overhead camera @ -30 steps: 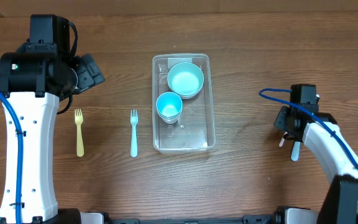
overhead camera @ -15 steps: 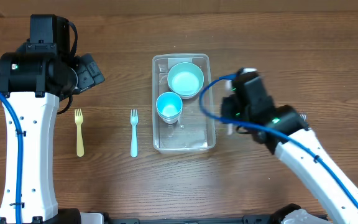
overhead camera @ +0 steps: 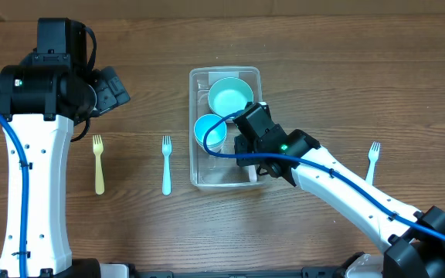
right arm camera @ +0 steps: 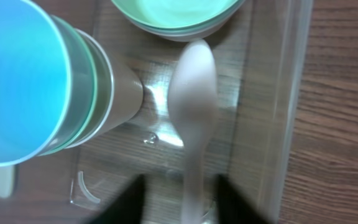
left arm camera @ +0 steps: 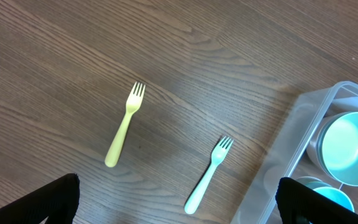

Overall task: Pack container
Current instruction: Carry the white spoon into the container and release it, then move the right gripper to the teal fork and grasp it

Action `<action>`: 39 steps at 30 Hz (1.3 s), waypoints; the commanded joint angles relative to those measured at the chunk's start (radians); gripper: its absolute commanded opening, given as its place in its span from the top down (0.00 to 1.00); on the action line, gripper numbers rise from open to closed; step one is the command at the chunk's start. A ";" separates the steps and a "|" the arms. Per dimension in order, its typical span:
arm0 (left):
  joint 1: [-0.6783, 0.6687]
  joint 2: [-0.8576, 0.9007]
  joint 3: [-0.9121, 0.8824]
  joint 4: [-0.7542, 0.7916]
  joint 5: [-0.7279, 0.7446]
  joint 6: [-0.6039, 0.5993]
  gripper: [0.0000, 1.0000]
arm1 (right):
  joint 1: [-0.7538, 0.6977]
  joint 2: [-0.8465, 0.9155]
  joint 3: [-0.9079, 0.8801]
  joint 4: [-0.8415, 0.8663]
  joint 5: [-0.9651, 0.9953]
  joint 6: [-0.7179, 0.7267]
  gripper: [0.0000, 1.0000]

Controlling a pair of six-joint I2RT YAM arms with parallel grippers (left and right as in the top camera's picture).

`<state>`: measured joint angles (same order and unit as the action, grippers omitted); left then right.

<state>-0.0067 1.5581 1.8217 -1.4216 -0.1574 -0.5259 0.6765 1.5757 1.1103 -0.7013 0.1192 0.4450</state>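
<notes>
The clear container (overhead camera: 195, 166) stands mid-table and holds a light-blue bowl (overhead camera: 230, 99) and a light-blue cup (overhead camera: 209, 131). My right gripper (overhead camera: 247, 154) hangs over the container's right half. In the right wrist view a white spoon (right arm camera: 193, 81) is dropping towards the container floor (right arm camera: 117, 162), its bowl next to the blue bowl (right arm camera: 173, 12) and right of the cup (right arm camera: 30, 74). The right gripper (right arm camera: 185, 205) is open, with its fingers either side of the spoon's handle and a gap on both sides. My left gripper (left arm camera: 179, 214) is wide open above bare table, holding nothing.
A yellow fork (overhead camera: 98, 164) and a light-blue fork (overhead camera: 166, 164) lie left of the container; both show in the left wrist view, yellow fork (left arm camera: 124, 124) and blue fork (left arm camera: 209, 174). A white fork (overhead camera: 372, 158) lies on the table at the right.
My right arm swept left from the table's right side to over the container, carrying the white spoon. Its jaws have parted and the spoon is now dropping inside. The left arm has not moved.
</notes>
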 commanded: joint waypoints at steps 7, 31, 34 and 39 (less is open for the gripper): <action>0.001 0.006 0.013 0.001 0.001 -0.013 0.00 | -0.070 -0.361 0.144 -0.337 0.254 0.084 0.01; 0.001 0.007 0.013 0.001 0.001 -0.013 0.00 | -1.160 -0.061 -0.233 -0.007 -0.132 -0.161 0.01; 0.001 0.007 0.013 0.001 0.001 -0.013 0.00 | -0.985 -0.060 -0.352 0.182 0.064 -0.162 0.00; 0.001 0.007 0.013 0.001 0.001 -0.013 0.00 | -0.956 -0.058 -0.407 0.302 0.071 -0.154 0.00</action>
<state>-0.0067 1.5589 1.8217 -1.4212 -0.1574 -0.5259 -0.2577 1.5177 0.7116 -0.4255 0.1810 0.2874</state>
